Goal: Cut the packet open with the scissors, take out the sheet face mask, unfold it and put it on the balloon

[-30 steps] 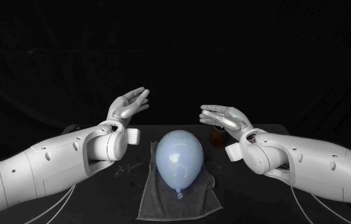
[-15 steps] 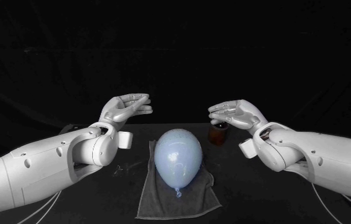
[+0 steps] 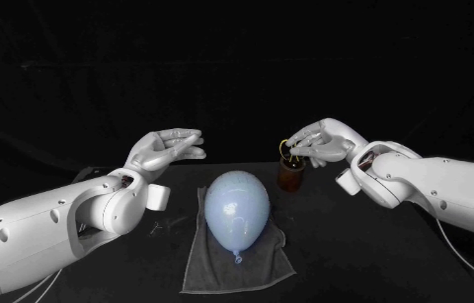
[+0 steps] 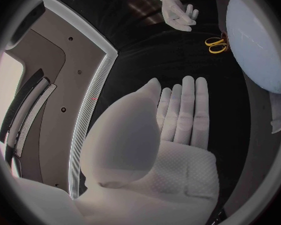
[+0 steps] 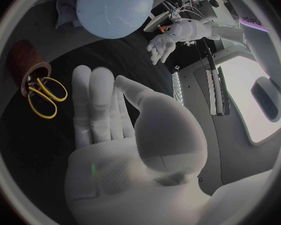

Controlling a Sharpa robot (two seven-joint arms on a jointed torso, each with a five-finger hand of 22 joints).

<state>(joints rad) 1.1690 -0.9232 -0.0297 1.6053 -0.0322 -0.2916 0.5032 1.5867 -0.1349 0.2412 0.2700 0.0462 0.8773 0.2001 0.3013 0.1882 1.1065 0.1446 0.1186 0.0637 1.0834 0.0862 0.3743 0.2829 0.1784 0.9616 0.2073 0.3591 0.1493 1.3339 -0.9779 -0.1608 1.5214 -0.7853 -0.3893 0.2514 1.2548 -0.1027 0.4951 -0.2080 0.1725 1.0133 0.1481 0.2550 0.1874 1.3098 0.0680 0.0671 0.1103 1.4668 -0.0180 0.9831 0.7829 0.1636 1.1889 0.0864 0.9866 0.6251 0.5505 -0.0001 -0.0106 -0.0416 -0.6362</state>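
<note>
Right hand (image 3: 316, 145) at centre right of the head view, hovering just over the brown cup (image 3: 290, 177), and there are the scissors (image 3: 288, 145), yellow handles poking out of the cup's mouth! Its fingers are loosely bent above those loops with nothing held; the right wrist view puts the scissors (image 5: 43, 97) just beside the fingertips, not in them. Left hand (image 3: 168, 149) is raised at centre left, fingers loosely spread, palm bare, holding nothing either. By my reading this is the very first step: fetching the scissors, no cutting begun. The next move calls for fingers to go down into the handle loops and lift the scissors straight up out of the cup without tipping it, a fiddly pick with loops that narrow. The balloon (image 3: 237, 205) lies in the lower middle of the frame, pale blue, knot toward the bottom edge, resting on a grey towel (image 3: 237, 272) that should keep it from rolling. The cup stands just right of the balloon's far end. All of it sits on a black table (image 3: 375, 248), matte, with plain darkness across the upper half of the frame
</note>
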